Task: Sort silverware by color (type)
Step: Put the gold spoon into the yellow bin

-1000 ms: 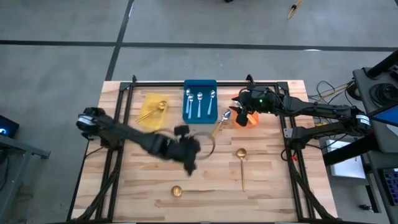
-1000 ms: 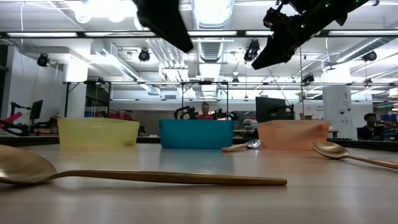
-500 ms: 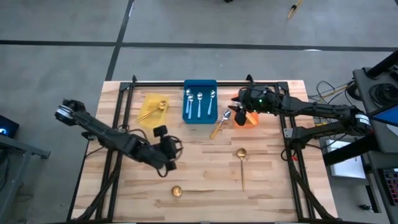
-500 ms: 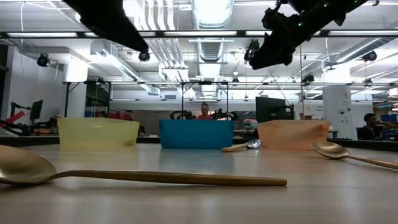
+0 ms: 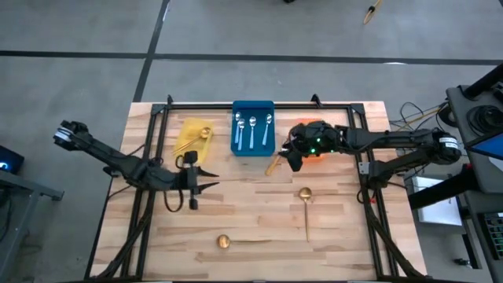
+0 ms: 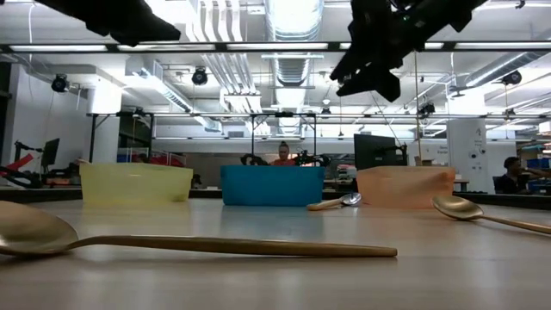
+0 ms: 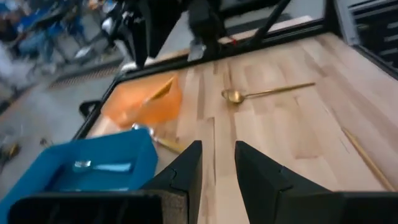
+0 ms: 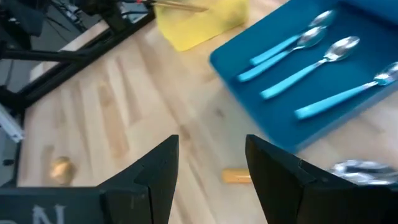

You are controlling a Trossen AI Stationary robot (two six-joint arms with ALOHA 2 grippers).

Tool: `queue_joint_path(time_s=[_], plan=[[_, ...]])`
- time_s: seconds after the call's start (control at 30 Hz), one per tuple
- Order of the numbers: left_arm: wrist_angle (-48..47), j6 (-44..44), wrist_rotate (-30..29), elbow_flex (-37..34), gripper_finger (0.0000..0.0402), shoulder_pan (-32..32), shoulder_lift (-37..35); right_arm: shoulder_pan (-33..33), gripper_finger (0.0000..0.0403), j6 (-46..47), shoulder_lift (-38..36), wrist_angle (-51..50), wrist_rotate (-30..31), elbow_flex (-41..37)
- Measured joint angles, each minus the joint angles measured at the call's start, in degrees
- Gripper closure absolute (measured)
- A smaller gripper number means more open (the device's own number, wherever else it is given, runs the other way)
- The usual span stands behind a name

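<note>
Carefully, I am hovering my right tool [image 5: 292, 157], fingers apart, over the tan-handled spoon [image 5: 278, 156]; descending squarely matters.

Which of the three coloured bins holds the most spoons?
The blue bin in the middle: four light-blue-handled spoons lie side by side in it. The yellow bin shows only two gold spoons; the orange bin is mostly hidden.
</note>
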Motion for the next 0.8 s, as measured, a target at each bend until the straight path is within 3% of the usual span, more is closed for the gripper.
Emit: queue_joint_path(time_s=[0.33, 0.7, 0.8], plan=[[7.64, 14.70, 2.09, -5.68, 0.0325, 3.25, -8.69, 4.66, 0.0227, 15.87, 8.57, -3.25, 0.26, 6.97], [5.99, 19.22, 1.96, -6.98, 0.0325, 3.65, -13.41, 7.13, 0.0227, 22.26, 25.35, -36.25, 0.25, 27.47], [5.66, 19.55, -0.52, -7.20, 0.0325, 3.65, -13.81, 7.26, 0.0229, 22.95, 29.23, -43.25, 0.11, 31.77]])
